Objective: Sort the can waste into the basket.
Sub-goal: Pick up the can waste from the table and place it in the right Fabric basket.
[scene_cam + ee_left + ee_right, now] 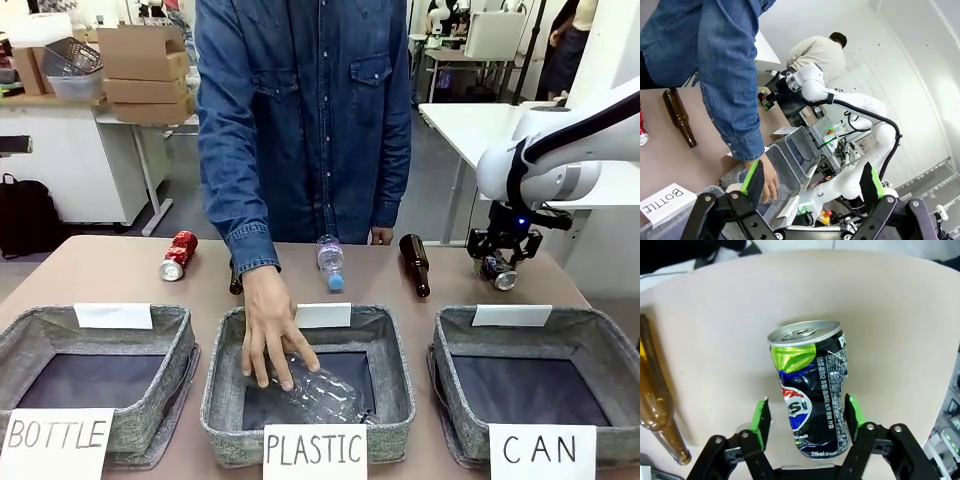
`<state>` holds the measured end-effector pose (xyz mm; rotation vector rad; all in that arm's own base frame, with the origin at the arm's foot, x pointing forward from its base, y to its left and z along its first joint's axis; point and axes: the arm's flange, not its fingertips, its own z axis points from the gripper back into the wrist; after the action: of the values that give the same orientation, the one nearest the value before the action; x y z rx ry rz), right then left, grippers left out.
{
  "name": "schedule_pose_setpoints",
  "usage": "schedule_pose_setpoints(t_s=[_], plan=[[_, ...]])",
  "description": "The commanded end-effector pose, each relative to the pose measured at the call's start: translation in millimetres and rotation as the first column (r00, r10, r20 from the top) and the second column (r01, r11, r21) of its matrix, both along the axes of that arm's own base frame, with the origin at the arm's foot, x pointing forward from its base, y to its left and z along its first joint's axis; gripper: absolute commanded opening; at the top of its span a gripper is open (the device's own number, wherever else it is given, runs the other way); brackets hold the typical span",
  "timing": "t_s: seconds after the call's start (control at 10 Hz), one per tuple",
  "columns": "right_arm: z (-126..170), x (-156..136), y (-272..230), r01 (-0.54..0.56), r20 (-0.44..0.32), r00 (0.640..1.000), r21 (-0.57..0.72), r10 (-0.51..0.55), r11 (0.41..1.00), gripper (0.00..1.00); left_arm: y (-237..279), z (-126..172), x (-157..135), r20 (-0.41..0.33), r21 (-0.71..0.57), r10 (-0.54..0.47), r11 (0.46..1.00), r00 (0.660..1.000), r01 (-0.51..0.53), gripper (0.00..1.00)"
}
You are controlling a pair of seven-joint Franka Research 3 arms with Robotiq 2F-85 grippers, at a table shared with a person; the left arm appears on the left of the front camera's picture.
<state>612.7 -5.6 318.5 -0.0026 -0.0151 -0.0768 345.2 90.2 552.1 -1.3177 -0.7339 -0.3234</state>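
Your right fingers point(760, 422) straddle the dark Pepsi can point(812, 400), spread, with a gap at one pad. The can is on the counter point(100, 270), behind the CAN basket point(590, 325). Your left fingers point(754, 175) are spread, empty.

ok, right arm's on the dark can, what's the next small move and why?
Likely close the right tool on the can before any move to the CAN basket. The dark can sits tilted between its pads, and that basket lies just nearer the robot. Go slowly: the right wrist view seems to show a gap beside one pad, so the can isn't gripped yet.
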Motion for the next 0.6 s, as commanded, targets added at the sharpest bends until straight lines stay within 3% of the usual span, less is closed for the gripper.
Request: schedule_pose_setpoints(t_s=[0.0,0.1,0.2,0.4,0.5], plan=[[-0.2,7.8,4.0,0.011,-0.019,1.0,-0.041,-0.012,0.999,0.0,-0.3,1.2,-0.5,0.023,0.0,-0.007,1.0,1.0,0.007,1.0],[-1.1,8.1,4.6,0.005,-0.022,1.0,-0.045,-0.006,0.999,0.0,-0.3,1.2,-0.5,0.023,0.0,-0.007,1.0,1.0,0.007,1.0],[-1.7,8.5,4.7,0.004,-0.026,1.0,-0.053,-0.006,0.999,0.15,-0.3,1.2,-0.5,0.023,0.0,-0.007,1.0,1.0,0.007,1.0],[-1.2,8.9,4.8,0.009,-0.021,1.0,-0.049,-0.01,0.999,0.0,-0.3,1.2,-0.5,0.023,0.0,-0.007,1.0,1.0,0.007,1.0],[-1.6,8.7,5.5,0.023,-0.004,1.0,-0.031,-0.023,0.999,0.0,-0.3,1.2,-0.5,0.023,0.0,-0.007,1.0,1.0,0.007,1.0]])
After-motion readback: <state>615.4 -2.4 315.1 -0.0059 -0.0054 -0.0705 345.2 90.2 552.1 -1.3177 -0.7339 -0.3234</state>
